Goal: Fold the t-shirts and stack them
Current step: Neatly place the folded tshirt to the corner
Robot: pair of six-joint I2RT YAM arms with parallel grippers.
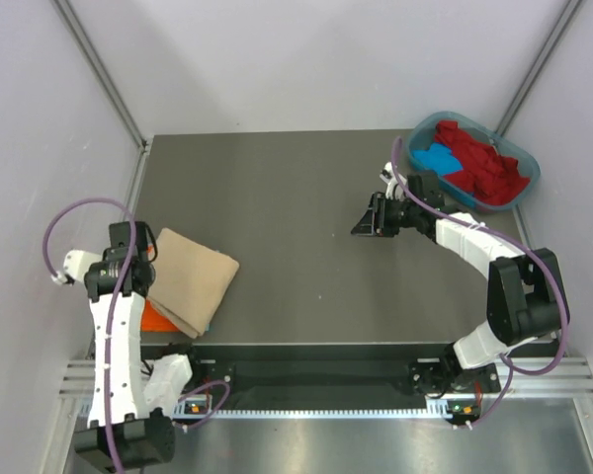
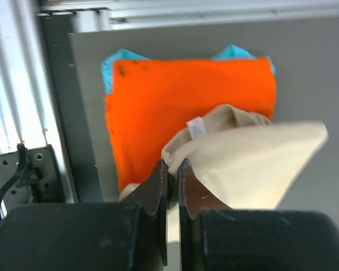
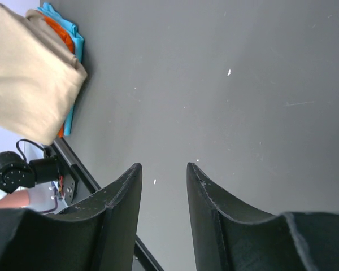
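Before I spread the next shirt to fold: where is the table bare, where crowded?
Bare: the broad middle of the table, between the beige shirt and the open right jaws, and the far strip left of the tub. Crowded: the near-left corner, where the left jaws pinch the beige shirt over the orange shirt, and the tub's far-right corner.

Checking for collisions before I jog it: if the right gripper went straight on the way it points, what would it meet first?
Probably the bare table. The right gripper is open and empty, and the beige shirt lies off to one side of its line. Depth is unclear.
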